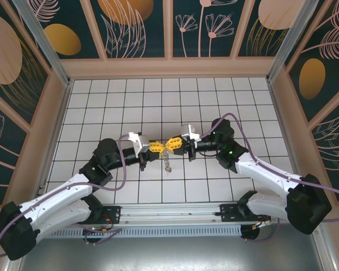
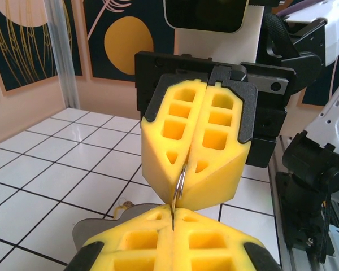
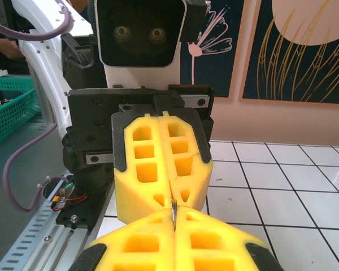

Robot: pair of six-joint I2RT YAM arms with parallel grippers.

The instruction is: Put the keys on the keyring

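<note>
Left wrist view puts the keyring (image 2: 179,183) edge-on: a thin silvery loop standing upright, its flat plane running along the line from one tool to the other. Its upper part slips into the seam of my right tool (image 3: 173,226) and its lower edge into the seam of my left tool (image 2: 173,223). Both sets of yellow pads (image 2: 214,141) are pressed together, and as far as I can tell both clamp the ring. A small brass-coloured bit, which I take for a key (image 2: 123,208), hangs from the ring. I judge neither tool nearer to it. Both arms reach inward with low forearms and level wrists, tips meeting nose to nose above the worktop's middle.
</note>
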